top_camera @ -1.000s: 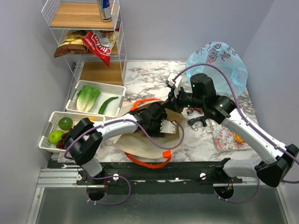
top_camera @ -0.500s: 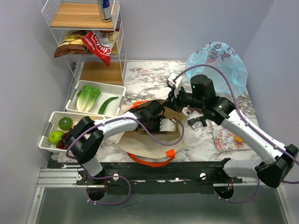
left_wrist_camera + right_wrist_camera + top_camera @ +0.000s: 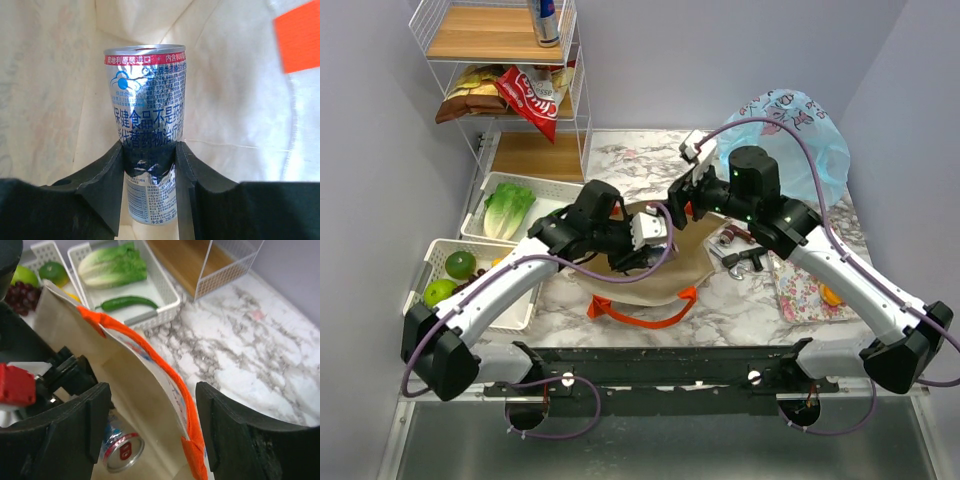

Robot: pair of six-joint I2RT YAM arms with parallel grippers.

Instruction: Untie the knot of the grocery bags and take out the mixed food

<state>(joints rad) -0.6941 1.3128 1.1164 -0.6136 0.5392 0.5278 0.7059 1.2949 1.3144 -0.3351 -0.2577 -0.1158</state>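
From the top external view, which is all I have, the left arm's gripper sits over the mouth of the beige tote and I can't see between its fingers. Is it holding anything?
Observer: Yes. The left wrist view shows the left gripper shut on a blue-silver drink can, with the fingers on its lower half.
Operator: Is the can clear of the bag?
Observer: Not visibly. The canvas tote fills the background all around it.
Operator: And the right gripper?
Observer: Its wrist view shows the right gripper open, with the tote's orange handle running between the fingers. As far as I can tell, they aren't touching it.
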